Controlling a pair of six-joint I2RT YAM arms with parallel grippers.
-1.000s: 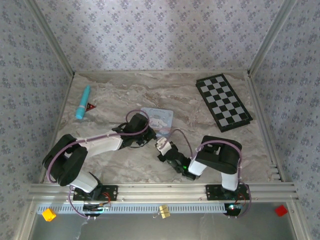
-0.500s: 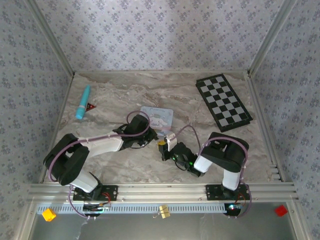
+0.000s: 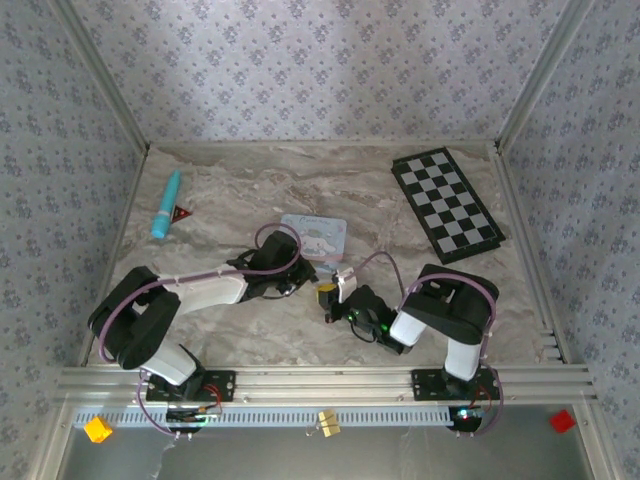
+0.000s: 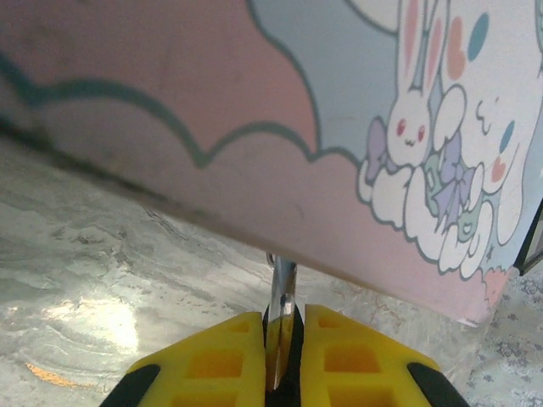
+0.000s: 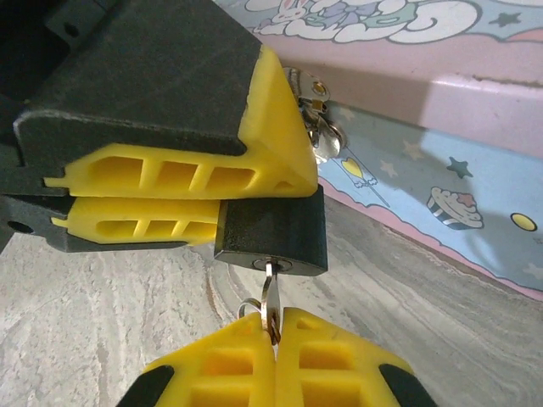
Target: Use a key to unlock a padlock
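Note:
The small black padlock (image 5: 271, 233) hangs sideways just off the table, next to the cartoon tin (image 5: 441, 170). My left gripper (image 4: 282, 318) is shut on a thin silvery metal piece (image 4: 282, 284), apparently its shackle; the left fingers (image 5: 170, 178) press together right above the black body. A silvery key (image 5: 268, 284) sits in the keyhole on the body's underside. My right gripper (image 5: 276, 326) is shut on the key's head, with a small ring beside it. From above, both grippers meet tip to tip at the padlock (image 3: 325, 292), in front of the tin (image 3: 315, 238).
A black-and-white chessboard (image 3: 445, 205) lies at the back right. A turquoise cylinder (image 3: 166, 204) and a small red triangle piece (image 3: 182, 212) lie at the back left. A silvery metal clasp sits on the tin's side.
The right gripper has turned but barely shifted. The left arm has barely moved.

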